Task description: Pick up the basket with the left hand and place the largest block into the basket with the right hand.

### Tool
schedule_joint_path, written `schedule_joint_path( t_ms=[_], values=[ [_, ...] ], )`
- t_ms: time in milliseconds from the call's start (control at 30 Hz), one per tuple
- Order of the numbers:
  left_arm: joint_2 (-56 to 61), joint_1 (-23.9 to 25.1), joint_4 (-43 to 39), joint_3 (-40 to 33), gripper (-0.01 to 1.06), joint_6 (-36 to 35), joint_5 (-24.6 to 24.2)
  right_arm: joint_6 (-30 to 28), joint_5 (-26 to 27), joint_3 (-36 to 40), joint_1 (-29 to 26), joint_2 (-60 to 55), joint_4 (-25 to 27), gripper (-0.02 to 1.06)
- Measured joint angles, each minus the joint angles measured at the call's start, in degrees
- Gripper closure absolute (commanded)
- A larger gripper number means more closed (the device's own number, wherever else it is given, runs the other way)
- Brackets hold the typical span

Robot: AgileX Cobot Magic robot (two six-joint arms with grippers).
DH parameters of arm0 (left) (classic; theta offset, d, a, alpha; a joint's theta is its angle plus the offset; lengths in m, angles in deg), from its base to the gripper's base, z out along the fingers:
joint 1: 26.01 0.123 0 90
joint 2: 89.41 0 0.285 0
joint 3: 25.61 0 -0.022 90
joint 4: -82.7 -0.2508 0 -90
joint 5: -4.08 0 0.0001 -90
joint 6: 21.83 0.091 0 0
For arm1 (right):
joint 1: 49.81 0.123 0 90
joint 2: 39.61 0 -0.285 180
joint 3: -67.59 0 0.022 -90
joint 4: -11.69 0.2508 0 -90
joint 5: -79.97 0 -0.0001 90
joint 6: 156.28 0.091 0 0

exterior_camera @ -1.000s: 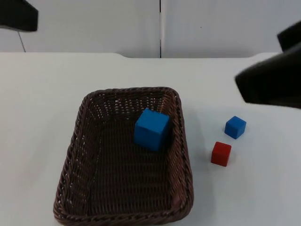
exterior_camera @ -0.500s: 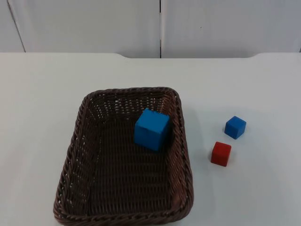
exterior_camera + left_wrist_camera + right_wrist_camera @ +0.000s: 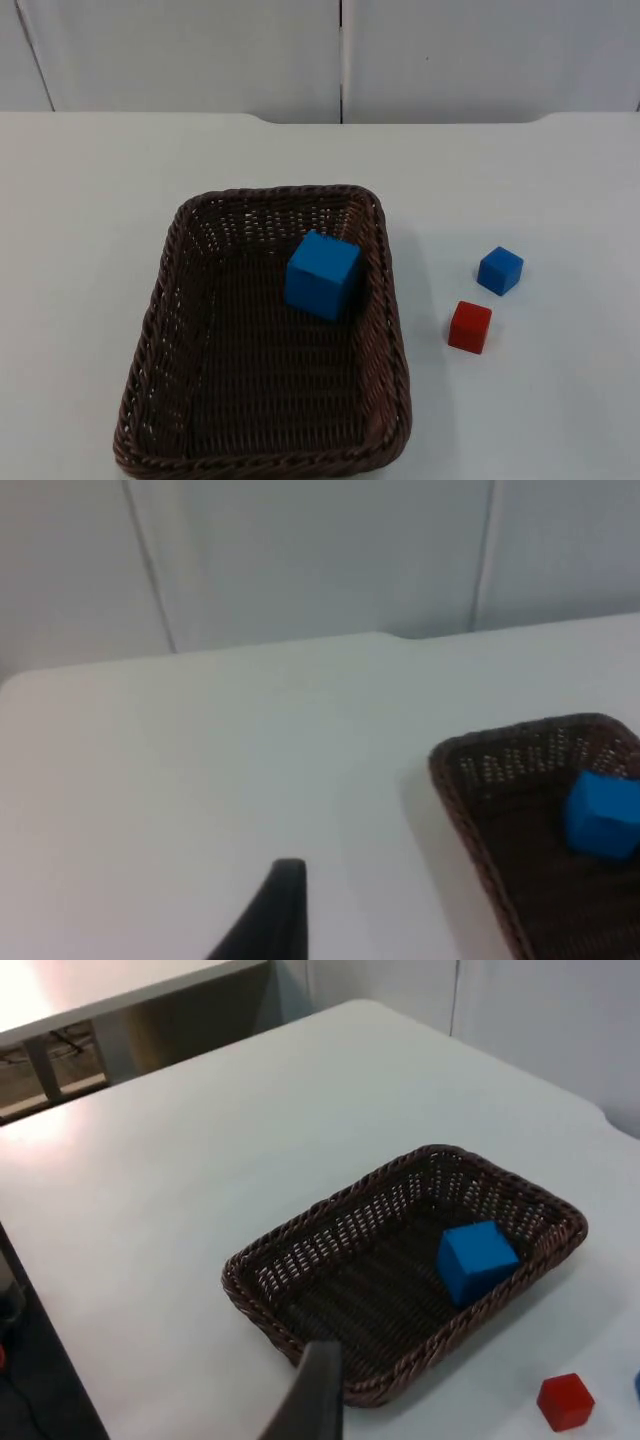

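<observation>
Basket (image 3: pixel 265 340) rests on the desk (image 3: pixel 90 200) with the large blue block (image 3: pixel 322 274) inside against its right wall; small blue block (image 3: pixel 500 270) and red block (image 3: pixel 470 326) sit beside it; the left gripper is open and the right part open; judged complete, so arms should stay clear.

The basket (image 3: pixel 262 340) is showing rough, dark brown woven wicker, matt throughout. The large blue block (image 3: pixel 322 274) inside is looking smooth and matt, like the small blue block (image 3: pixel 500 270) and red block (image 3: pixel 470 326). The white table (image 3: pixel 90 220) is lying smooth, faintly sheened.
</observation>
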Motion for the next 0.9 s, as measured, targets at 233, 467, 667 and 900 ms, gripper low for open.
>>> schedule_joint_path(
  t_ms=[233,467,667,900],
  values=[
    [6.39,0.0,-5.64,0.0,0.0,-3.74,-3.32,0.0,-5.63,0.0,0.0,7.44,-2.37,0.24],
    [10.46,0.0,-6.87,0.0,0.0,-5.12,-6.23,0.0,-11.18,0.0,0.0,13.95,-3.08,0.24],
    [13.59,0.0,-6.87,0.0,0.0,-5.98,-8.35,0.38,-14.85,0.0,0.0,19.28,-3.13,0.24],
    [14.37,0.0,-7.26,-0.58,0.0,-5.98,-9.24,1.73,-19.85,0.0,0.0,21.74,-3.22,0.24]
  ],
)
